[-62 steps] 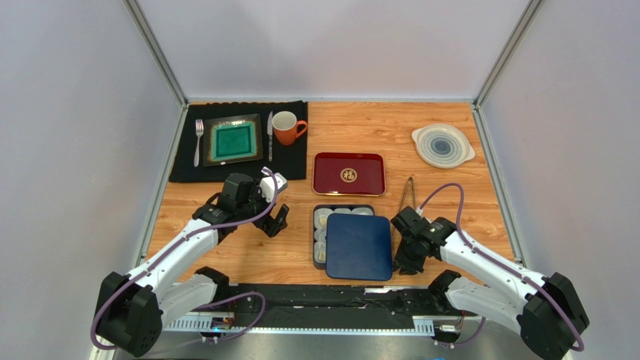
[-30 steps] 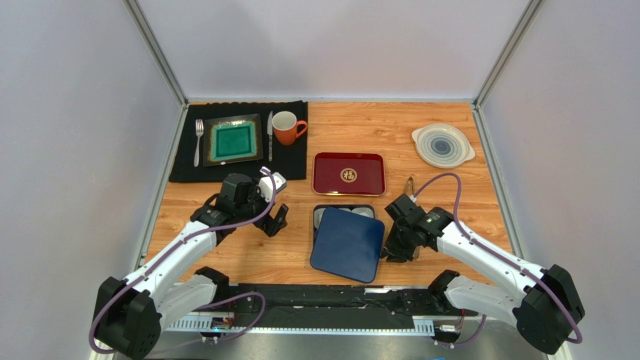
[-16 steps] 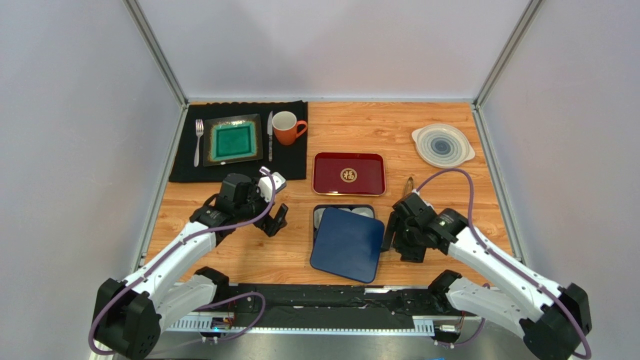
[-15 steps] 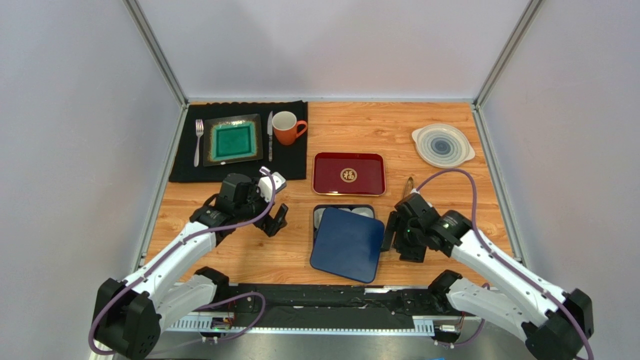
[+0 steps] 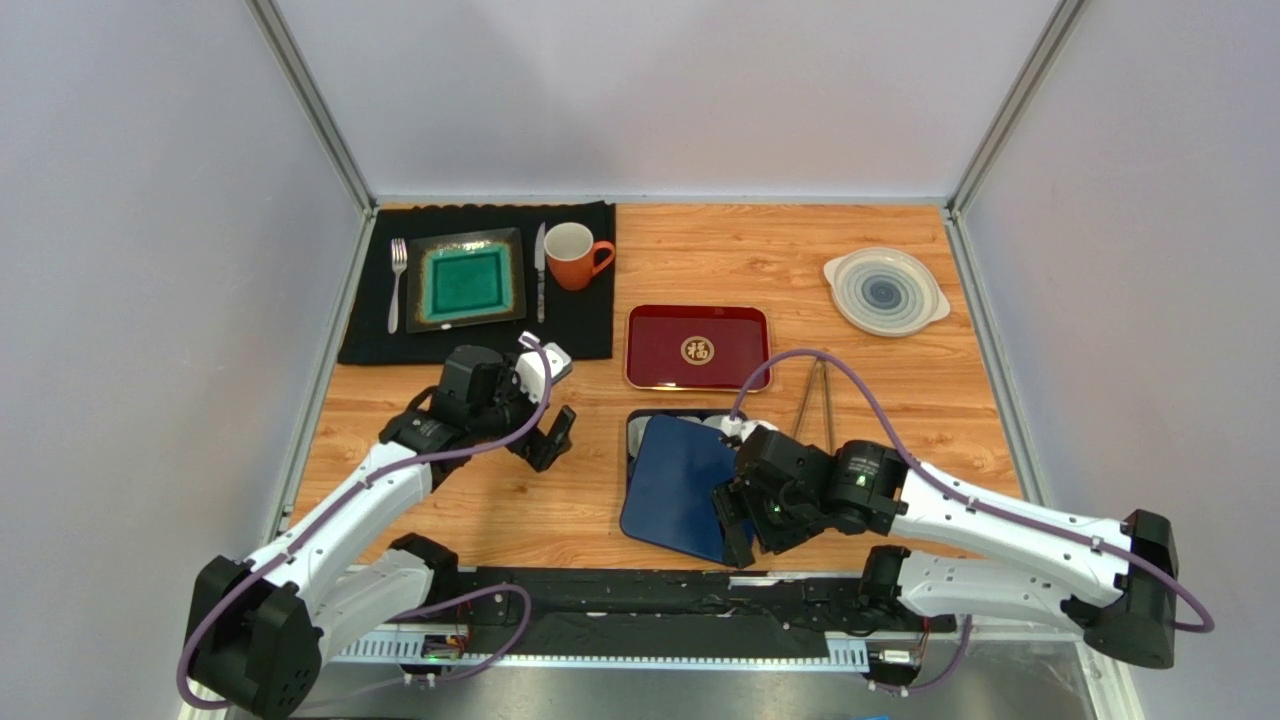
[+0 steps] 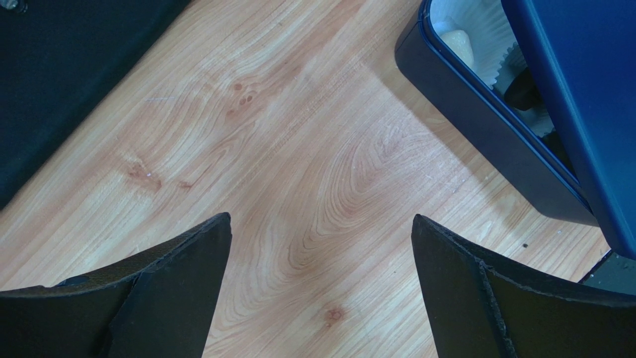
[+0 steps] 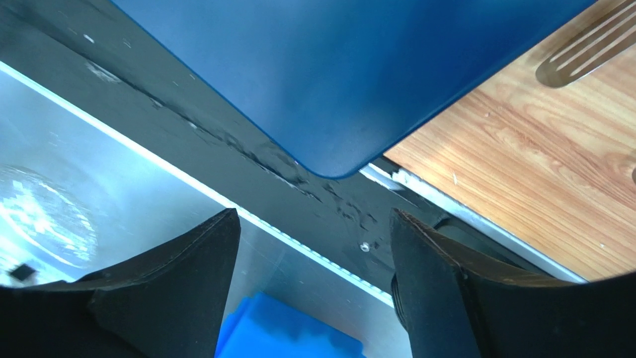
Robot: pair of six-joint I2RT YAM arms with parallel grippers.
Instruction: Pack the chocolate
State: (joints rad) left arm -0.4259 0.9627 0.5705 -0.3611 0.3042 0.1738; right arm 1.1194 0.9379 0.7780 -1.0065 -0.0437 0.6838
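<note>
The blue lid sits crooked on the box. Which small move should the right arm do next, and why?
Probably turn the blue lid square over the box by nudging its near corner: it lies rotated, paper cups show at the uncovered far edge, and the open right gripper is by that corner.

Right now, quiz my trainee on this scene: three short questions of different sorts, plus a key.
1. True or false: the blue lid sits square on the box and covers it fully.
2. What lies just behind the box? A) orange mug B) red tray C) white plate
3. Fill in: the left jaws stand ___ over the table.
Key: 1 false, it lies askew; 2 B; 3 open.
</note>
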